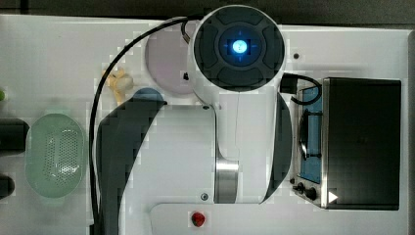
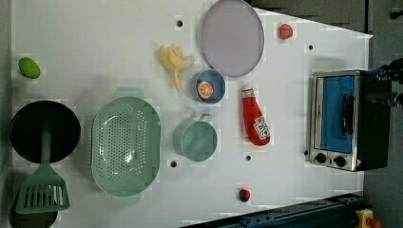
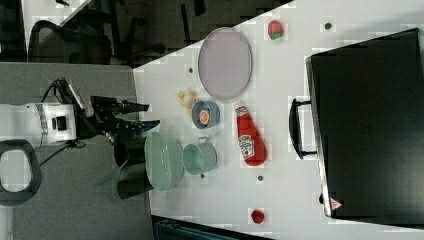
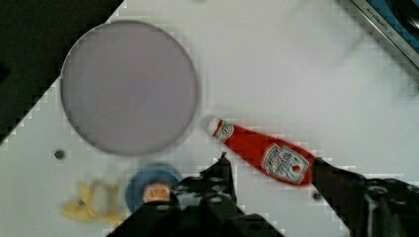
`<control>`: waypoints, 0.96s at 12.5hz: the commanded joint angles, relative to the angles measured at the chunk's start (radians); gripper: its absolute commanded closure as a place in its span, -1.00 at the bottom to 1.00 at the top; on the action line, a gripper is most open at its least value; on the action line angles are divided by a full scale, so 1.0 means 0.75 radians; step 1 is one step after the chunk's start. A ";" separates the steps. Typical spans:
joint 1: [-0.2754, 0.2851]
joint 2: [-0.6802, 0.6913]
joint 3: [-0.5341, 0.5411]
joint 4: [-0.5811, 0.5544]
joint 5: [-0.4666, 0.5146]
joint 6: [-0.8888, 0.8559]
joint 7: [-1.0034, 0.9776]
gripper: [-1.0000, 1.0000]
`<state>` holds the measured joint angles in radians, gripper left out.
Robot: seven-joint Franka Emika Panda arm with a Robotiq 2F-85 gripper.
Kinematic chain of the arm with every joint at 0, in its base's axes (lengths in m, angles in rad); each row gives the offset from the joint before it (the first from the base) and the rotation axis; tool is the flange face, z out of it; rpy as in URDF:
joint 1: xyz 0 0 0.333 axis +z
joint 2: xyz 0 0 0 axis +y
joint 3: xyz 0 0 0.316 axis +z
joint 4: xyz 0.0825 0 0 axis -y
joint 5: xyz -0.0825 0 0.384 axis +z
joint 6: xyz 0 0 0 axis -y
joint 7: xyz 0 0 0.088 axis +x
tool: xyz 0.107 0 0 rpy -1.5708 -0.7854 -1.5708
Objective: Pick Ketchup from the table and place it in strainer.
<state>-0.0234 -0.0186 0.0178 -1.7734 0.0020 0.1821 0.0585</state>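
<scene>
Gripper [image 4: 269, 170] parted, holding nothing, high over table; my two fingers [image 4: 217, 177] frame the Ketchup [image 4: 262, 153] at wrist view's lower middle. It lies flat in left view's centre-right, strainer [image 2: 126, 145] well apart at centre-left. Best descend straight, straddle the body across its width, not the tapering neck. Label writing unreadable; no brand I can confirm.

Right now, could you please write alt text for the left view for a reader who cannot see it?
A red Ketchup bottle lies flat on a white table, apart from the empty mint-green strainer. Between them stands a green cup; a toaster oven sits at the left view's right.
</scene>
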 commanded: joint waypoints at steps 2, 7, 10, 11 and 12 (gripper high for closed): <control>-0.124 -0.222 0.035 -0.022 0.033 -0.244 -0.090 -0.80; -0.119 -0.139 0.054 -0.120 0.033 -0.208 -0.262 -1.00; -0.118 -0.061 0.073 -0.207 0.033 -0.138 -0.428 -1.00; -0.117 -0.043 0.080 -0.246 0.033 -0.090 -0.518 -1.00; -0.117 -0.029 0.086 -0.294 0.033 -0.031 -0.630 -1.00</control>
<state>-0.1008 -0.0538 0.0841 -1.9717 0.0197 0.1567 -0.2720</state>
